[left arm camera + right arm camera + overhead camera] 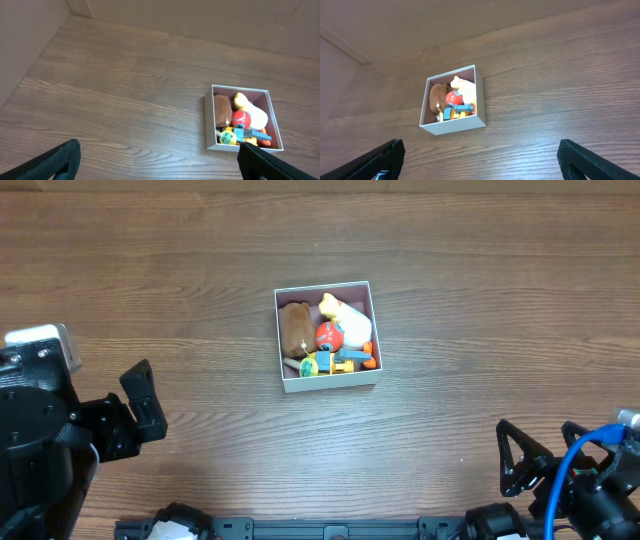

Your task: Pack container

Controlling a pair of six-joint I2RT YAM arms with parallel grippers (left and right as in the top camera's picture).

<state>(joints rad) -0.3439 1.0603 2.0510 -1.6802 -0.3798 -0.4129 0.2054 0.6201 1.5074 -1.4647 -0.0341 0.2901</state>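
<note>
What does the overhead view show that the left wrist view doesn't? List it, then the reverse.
Overhead only: the right gripper, open, with its blue cable. Left wrist only: the table's left edge, with a pale surface beyond it. Both: the container, holding a brown plush, a red ball and other toys, and the open left gripper.
</note>
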